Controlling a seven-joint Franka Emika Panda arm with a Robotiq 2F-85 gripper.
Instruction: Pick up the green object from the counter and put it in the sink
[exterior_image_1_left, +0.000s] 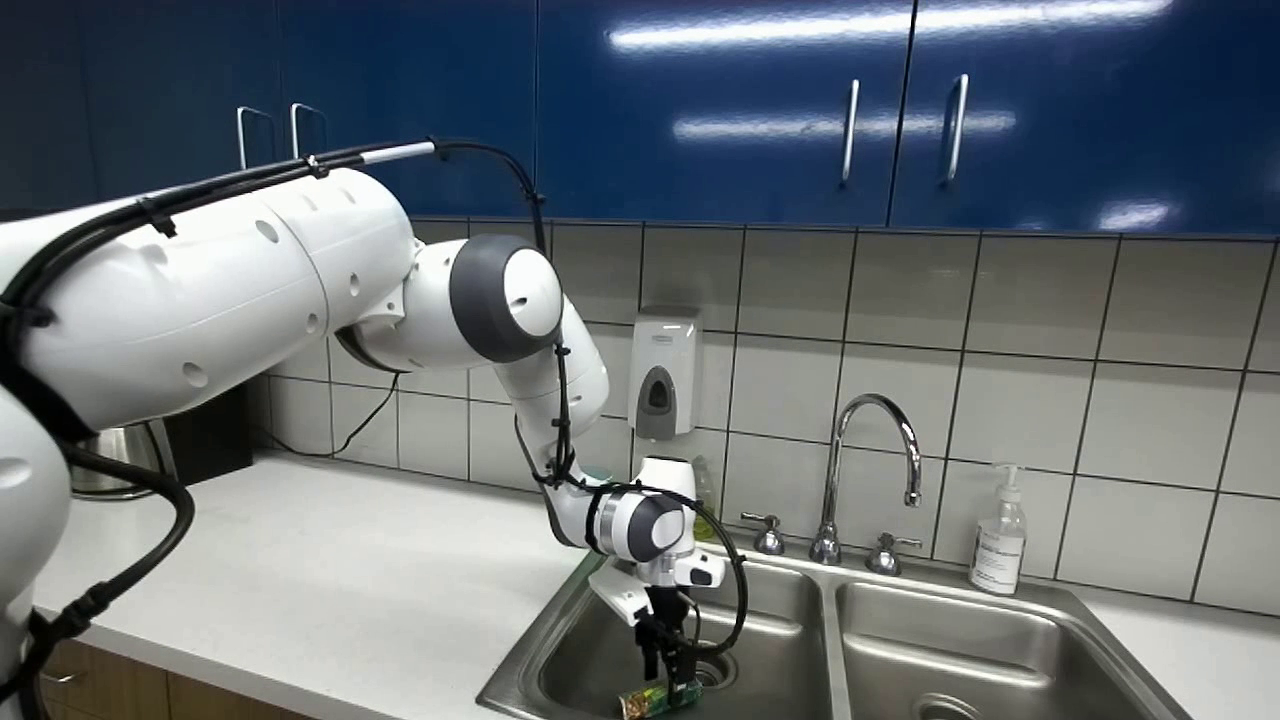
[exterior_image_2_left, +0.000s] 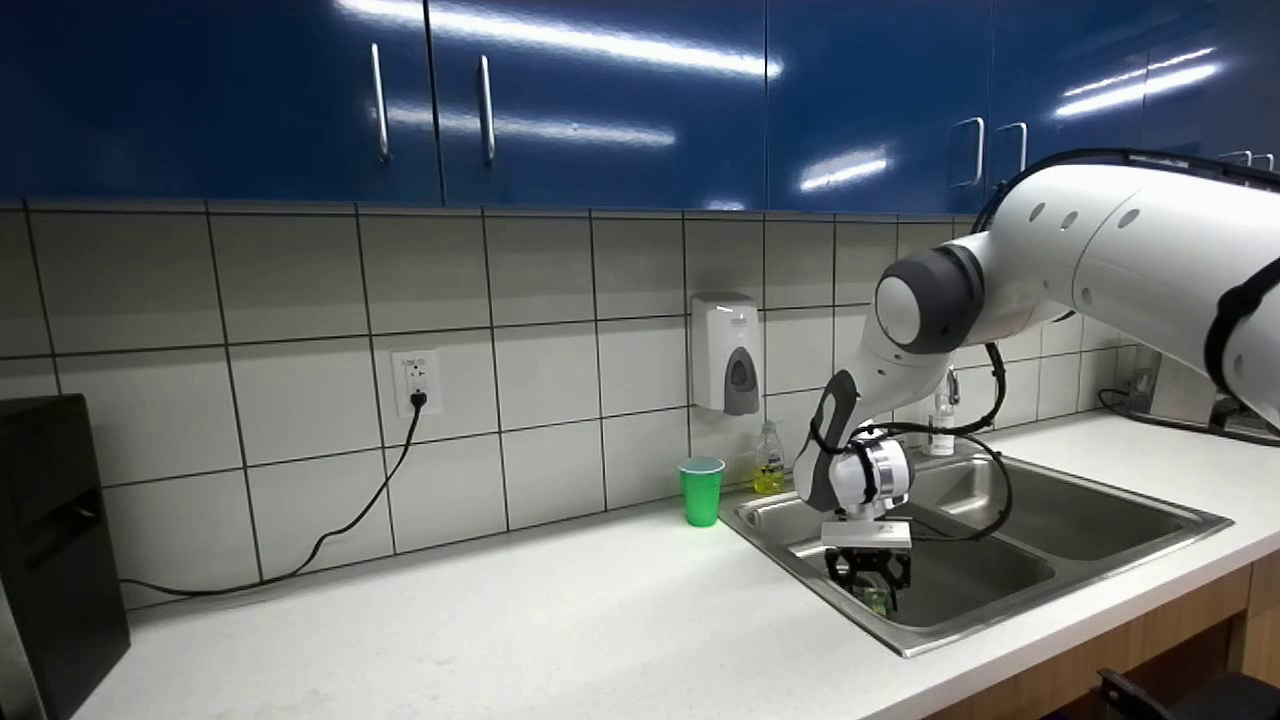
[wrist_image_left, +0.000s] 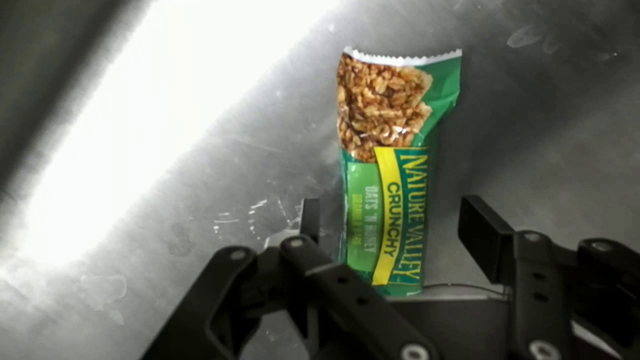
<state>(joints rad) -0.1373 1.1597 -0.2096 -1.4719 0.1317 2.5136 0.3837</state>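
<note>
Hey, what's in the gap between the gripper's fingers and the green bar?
Nothing but bare sink: the wrist view shows its steel floor on both sides of the green bar, between it and the fingers of the open gripper.

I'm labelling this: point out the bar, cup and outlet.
Bar (wrist_image_left: 390, 172): in the wrist view, its yellow stripe.
Cup (exterior_image_2_left: 702, 497): in an exterior view, its green side.
Outlet (exterior_image_2_left: 414, 382): in an exterior view, its white face.

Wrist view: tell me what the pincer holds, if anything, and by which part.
Nothing is held. The pincer stands open, with a gap showing on each side of the green granola bar, which lies in the sink.
</note>
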